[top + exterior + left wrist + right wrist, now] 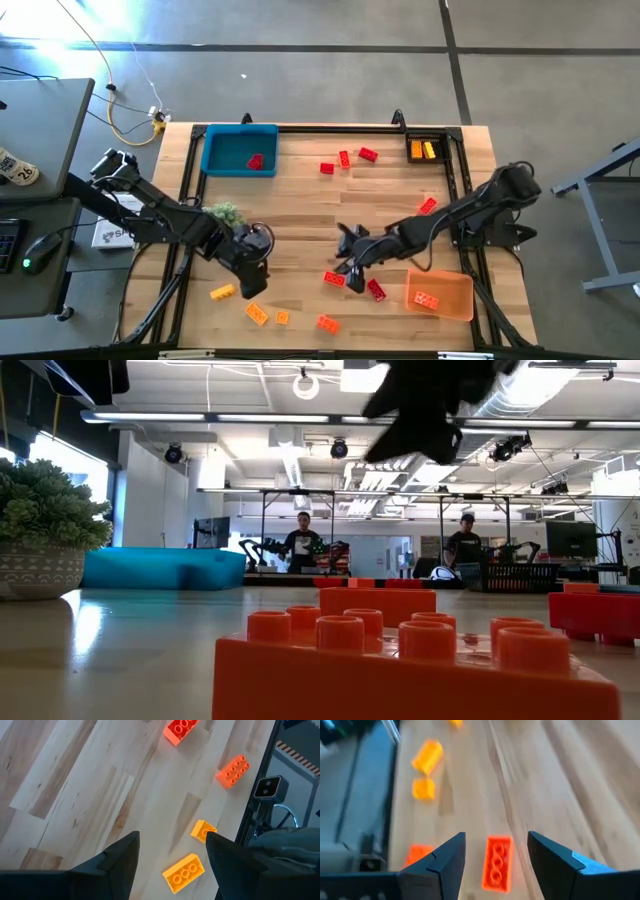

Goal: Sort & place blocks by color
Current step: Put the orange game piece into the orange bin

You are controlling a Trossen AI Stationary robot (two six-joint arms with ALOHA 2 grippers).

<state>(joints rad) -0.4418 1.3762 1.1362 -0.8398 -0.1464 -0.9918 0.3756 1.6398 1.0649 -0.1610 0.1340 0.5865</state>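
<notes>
Blocks lay all over our wooden table (300, 215). Nearest the front edge we saw a row of them: a yellow block (222, 292), two small orange blocks (257, 313) and one more orange block (328, 322). One orange block (410, 670) sat right up against the low camera.

Our left gripper (256, 278) hung high above the table, behind the front row, near the yellow block. Its fingers (120, 860) were wide apart and held nothing. Between them we could see bare wood, with a yellow block (184, 872) just beside one finger.

Our right gripper (347, 268) was close to the middle of the table. Its fingers (445, 857) were apart too, and empty. A red block (497, 863) lay on the wood between them. Another red block (376, 290) lay just beside it.

An orange tray (440, 296) sat at the front right with one orange block (427, 299) inside.

Farther back, three red blocks (345, 159) lay near the far edge. A blue tray (238, 150) in the far left corner held one red block (255, 161). A small black tray (424, 149) in the far right corner held yellow blocks. A green plant ball (226, 212) sat by our left arm.
</notes>
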